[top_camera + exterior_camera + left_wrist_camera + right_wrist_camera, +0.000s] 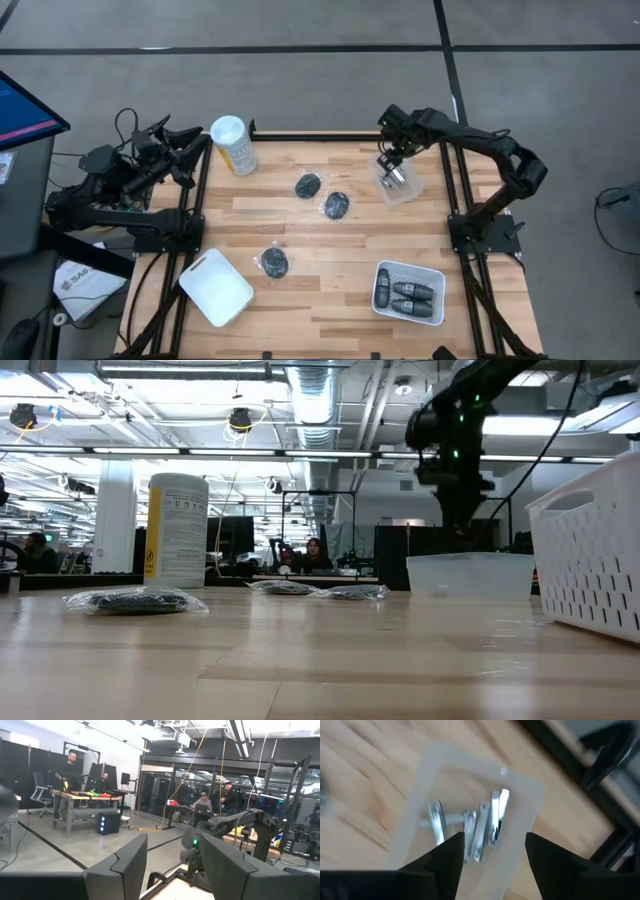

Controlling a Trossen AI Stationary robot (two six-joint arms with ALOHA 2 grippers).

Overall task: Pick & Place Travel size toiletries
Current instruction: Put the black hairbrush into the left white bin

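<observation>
Shiny silver metal pieces point(480, 827) lie in a small clear tub point(398, 184) near the table's far right corner. My right gripper point(495, 855) hangs open just above that tub, its fingers on either side of the pieces without touching them; in the low view it point(460, 500) hovers over the tub point(470, 574). Three flat dark discs in clear wrappers point(308, 185) point(337, 205) point(274, 262) lie flat on the wood. Dark grey capsules point(408, 293) lie in a white basket. My left gripper point(170, 865) is open, parked off the table's left edge.
A tall pale-yellow canister with a white lid point(232, 145) stands at the far left corner. A white tray point(215, 287) lies at the near left. The white basket point(432, 276) sits near the right edge. Bare wood shows in the table's middle. People sit in the room beyond.
</observation>
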